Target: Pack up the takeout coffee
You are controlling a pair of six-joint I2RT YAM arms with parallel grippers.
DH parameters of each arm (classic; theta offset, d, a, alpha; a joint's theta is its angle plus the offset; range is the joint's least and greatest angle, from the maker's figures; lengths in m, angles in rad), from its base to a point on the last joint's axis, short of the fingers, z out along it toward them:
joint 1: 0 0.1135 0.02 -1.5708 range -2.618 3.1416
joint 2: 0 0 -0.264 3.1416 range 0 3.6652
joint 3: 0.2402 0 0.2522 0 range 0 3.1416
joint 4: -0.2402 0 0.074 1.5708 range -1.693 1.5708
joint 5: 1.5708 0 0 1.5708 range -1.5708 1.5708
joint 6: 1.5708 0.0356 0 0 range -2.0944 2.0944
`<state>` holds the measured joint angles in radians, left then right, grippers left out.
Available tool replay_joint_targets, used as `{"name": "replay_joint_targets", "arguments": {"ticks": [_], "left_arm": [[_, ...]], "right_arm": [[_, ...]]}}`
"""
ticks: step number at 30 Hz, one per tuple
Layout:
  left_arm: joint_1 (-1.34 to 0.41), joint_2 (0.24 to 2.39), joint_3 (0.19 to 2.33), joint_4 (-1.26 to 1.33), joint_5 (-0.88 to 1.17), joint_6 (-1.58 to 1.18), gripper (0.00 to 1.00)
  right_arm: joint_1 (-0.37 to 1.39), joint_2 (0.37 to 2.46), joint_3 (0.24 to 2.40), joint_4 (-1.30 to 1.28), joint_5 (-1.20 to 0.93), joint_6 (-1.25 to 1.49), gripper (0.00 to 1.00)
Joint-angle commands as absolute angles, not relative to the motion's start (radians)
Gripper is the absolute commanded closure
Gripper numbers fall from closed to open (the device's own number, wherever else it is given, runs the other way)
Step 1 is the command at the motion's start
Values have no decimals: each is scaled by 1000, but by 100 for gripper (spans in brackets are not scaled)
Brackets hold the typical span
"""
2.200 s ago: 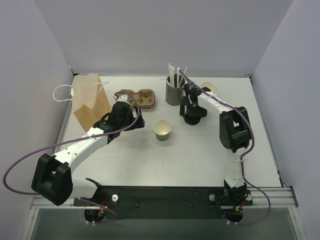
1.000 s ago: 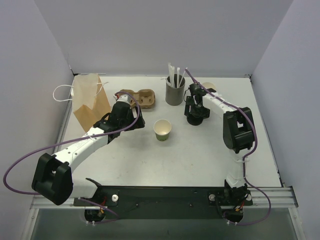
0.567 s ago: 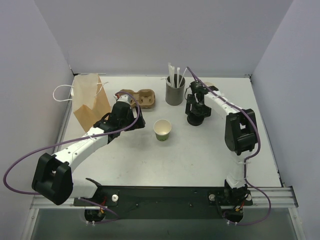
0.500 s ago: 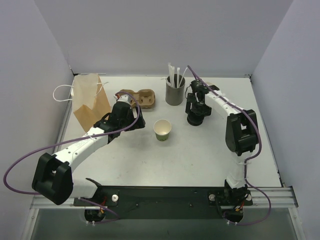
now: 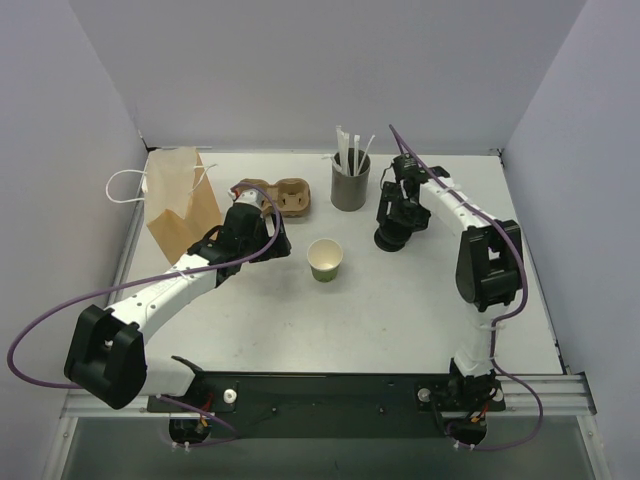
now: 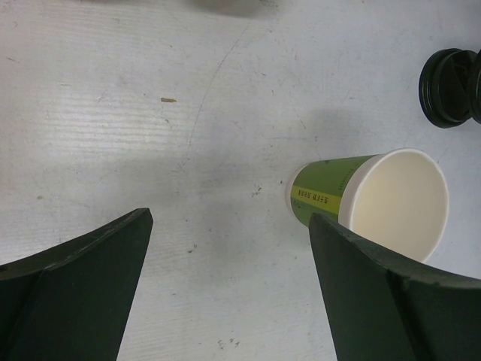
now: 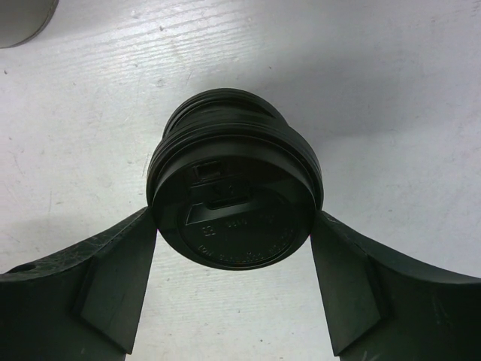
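Observation:
No lidded green cup shows. A green paper cup [image 5: 325, 259] with a cream inside and no lid stands mid-table; it also shows in the left wrist view [image 6: 368, 203]. A stack of black plastic lids [image 5: 390, 238] stands right of it. My right gripper [image 7: 234, 226] reaches down over the stack, its fingers [image 7: 120, 271] pressed on both sides of the top black lid [image 7: 233, 207]. My left gripper [image 6: 229, 226] is open and empty, low over the table just left of the open cup.
A grey straw holder [image 5: 349, 184] with wrapped straws stands behind the cup. A brown cardboard cup carrier [image 5: 281, 196] lies at the back centre-left. A brown paper bag [image 5: 181, 201] with white handles stands at the back left. White walls enclose the table.
My right arm's wrist and elbow have swung to the right and back while its fingers stayed at the lid stack. The left arm and the open cup have not moved.

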<state>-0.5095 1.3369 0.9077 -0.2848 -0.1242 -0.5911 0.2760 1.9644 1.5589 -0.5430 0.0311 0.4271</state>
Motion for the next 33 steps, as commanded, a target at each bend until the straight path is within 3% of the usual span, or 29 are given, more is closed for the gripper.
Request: {"name": "replay_joint_targets", "arguments": {"ticks": [1, 11, 16, 25, 33], "left_arm": [[-509, 1332, 933, -255, -115, -586, 3], [-509, 1327, 923, -255, -107, -586, 2], [-509, 1327, 923, -249, -100, -591, 3], [-509, 1325, 923, -250, -98, -588, 3], [-509, 1325, 920, -247, -98, -589, 3]], "right_arm": [[278, 1991, 1595, -583, -21, 451, 40], [281, 1945, 1566, -584, -35, 453, 37], [279, 1977, 1583, -598, -40, 442, 25], [282, 1979, 1578, -601, -18, 442, 18], [288, 1985, 1572, -604, -3, 433, 18]]}}
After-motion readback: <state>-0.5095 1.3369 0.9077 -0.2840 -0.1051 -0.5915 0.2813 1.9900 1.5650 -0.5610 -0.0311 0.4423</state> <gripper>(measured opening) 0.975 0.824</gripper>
